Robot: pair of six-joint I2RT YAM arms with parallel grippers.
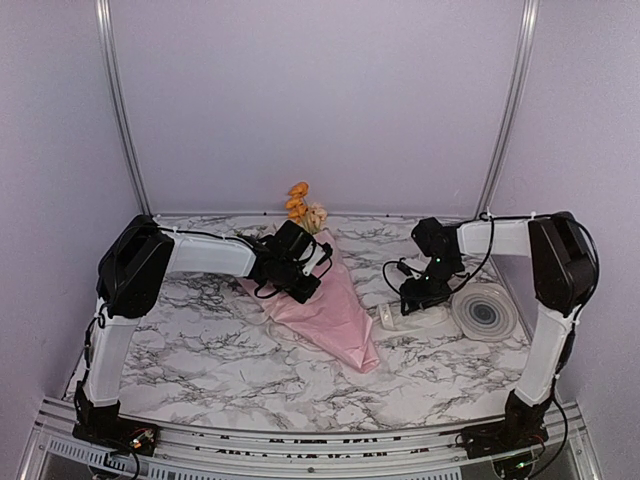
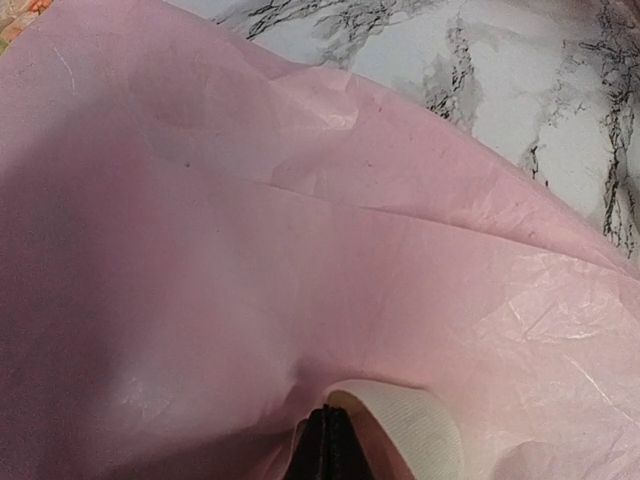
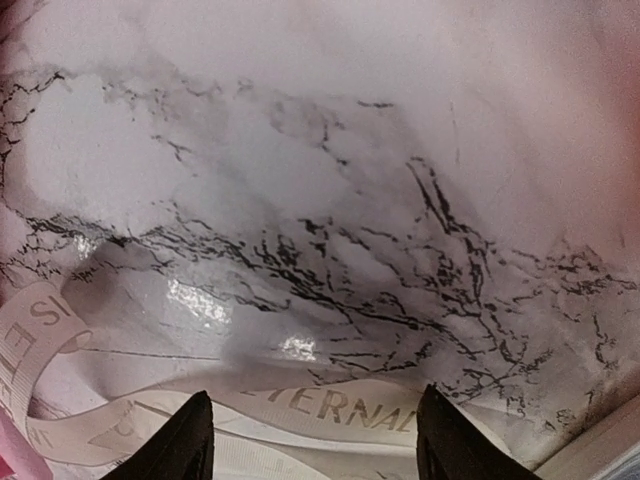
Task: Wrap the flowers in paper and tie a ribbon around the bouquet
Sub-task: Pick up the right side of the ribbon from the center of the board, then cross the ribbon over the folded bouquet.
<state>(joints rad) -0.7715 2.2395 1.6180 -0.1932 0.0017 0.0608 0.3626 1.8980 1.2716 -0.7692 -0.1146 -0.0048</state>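
Note:
The pink paper (image 1: 335,310) lies as a cone on the marble table, with the orange and pale flowers (image 1: 300,205) sticking out of its far end. My left gripper (image 1: 316,268) rests on the upper part of the cone. In the left wrist view its jaws (image 2: 328,432) are shut, and a loop of cream ribbon (image 2: 410,425) curls out from their tip over the paper (image 2: 300,220). My right gripper (image 1: 412,305) hangs open just right of the cone. The lettered ribbon (image 3: 330,410) lies flat on the table between its spread fingertips (image 3: 195,425).
A round spool with dark rings (image 1: 485,312) sits on the table (image 1: 220,350) right of my right gripper. A pale flat edge (image 3: 600,450) shows at the bottom right of the right wrist view. Walls and metal posts close off the back.

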